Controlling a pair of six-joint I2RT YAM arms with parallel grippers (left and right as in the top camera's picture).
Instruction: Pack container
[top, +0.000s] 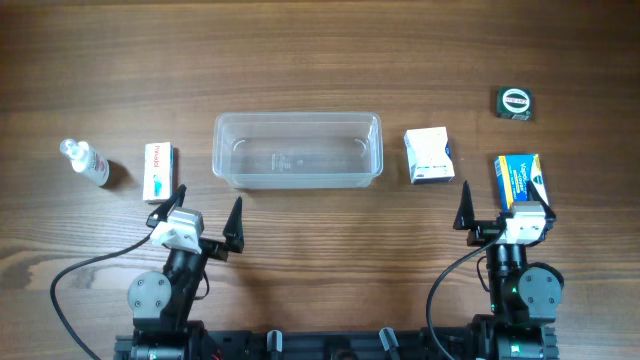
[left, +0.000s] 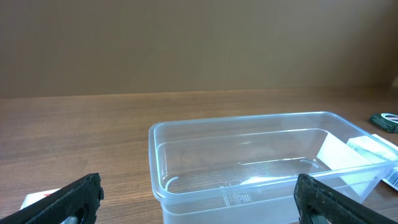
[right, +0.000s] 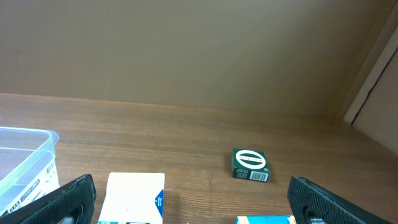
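- One clear container (top: 297, 150) sits mid-table (top: 320, 40), long side facing the arms.
- Four small boxes: a red-and-white box (top: 159, 171) just left of the container, a white-and-blue box (top: 429, 156) just right of it, a blue-and-yellow box (top: 518, 180) further right, and a green box (top: 515, 102) far right.
- One small clear bottle (top: 85, 162) lies at the far left.
- Left gripper (top: 209, 200) is spread wide and grasps nothing, near the container's front-left corner.
- Right gripper (top: 503, 205) is spread wide too and grips nothing; the blue-and-yellow box lies on the table below its fingers.
- Only the overhead view shows the bottle; the left wrist view shows the white-and-blue box through the container's wall.
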